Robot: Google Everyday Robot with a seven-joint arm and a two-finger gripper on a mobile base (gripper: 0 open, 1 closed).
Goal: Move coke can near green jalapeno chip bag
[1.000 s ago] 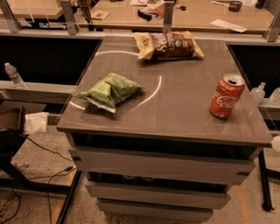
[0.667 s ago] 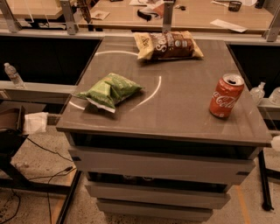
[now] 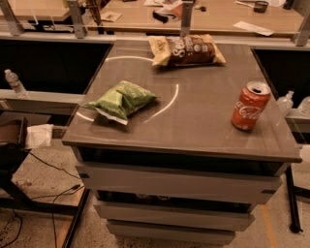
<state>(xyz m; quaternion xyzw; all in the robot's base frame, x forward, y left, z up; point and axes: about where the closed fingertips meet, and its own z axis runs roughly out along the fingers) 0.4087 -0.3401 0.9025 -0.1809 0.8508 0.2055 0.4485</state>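
Note:
The coke can (image 3: 250, 106) stands upright near the right edge of the grey table top (image 3: 193, 121), red with white script and a silver top. The green jalapeno chip bag (image 3: 120, 100) lies flat near the table's left edge, well apart from the can. No gripper or arm shows anywhere in the camera view.
A larger brown-and-tan chip bag (image 3: 186, 50) lies at the table's far edge. A metal post (image 3: 185, 18) rises behind it. A wooden desk (image 3: 218, 12) with papers runs across the back. A water bottle (image 3: 14, 83) stands on a ledge at the left. Cables lie on the floor at lower left.
The view has not shifted, so the table and objects sit in the same place in the frame. The can and both bags have not moved on the table.

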